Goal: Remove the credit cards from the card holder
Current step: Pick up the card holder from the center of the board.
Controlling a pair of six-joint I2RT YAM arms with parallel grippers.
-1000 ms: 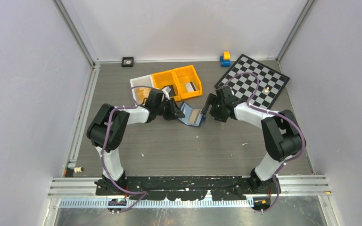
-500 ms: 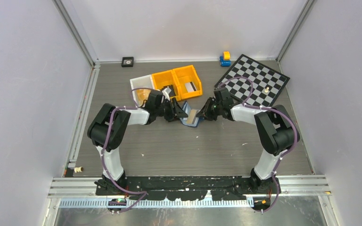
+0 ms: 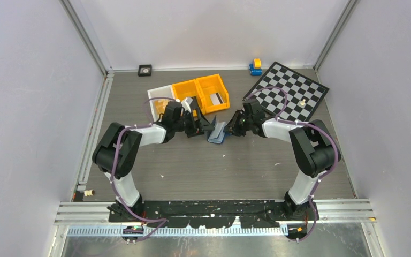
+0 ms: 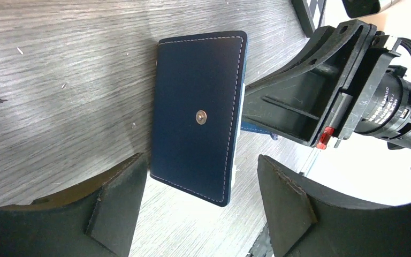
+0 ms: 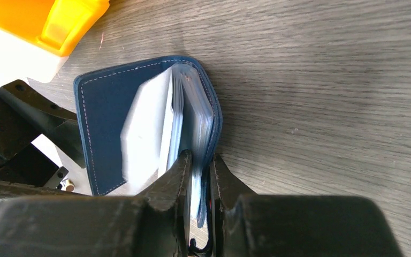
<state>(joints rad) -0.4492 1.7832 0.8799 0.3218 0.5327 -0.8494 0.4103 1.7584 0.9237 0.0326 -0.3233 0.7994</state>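
Because my right pincer (image 5: 198,160) is clamped on just a thin edge of the card holder (image 5: 101,118), standing half-open on the bench (image 5: 326,80), while my left pincer (image 4: 200,160) gapes apart around its cover, the holder may twist free or flop shut once I pull.

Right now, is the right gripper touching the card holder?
Touching. The right wrist view shows the right gripper pinched shut on one leaf of the card holder.

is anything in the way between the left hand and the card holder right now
Nothing visible does. The left hand is open and the card holder stands right in front of it. The right hand pinches the holder's far side, beyond the holder rather than in the path.
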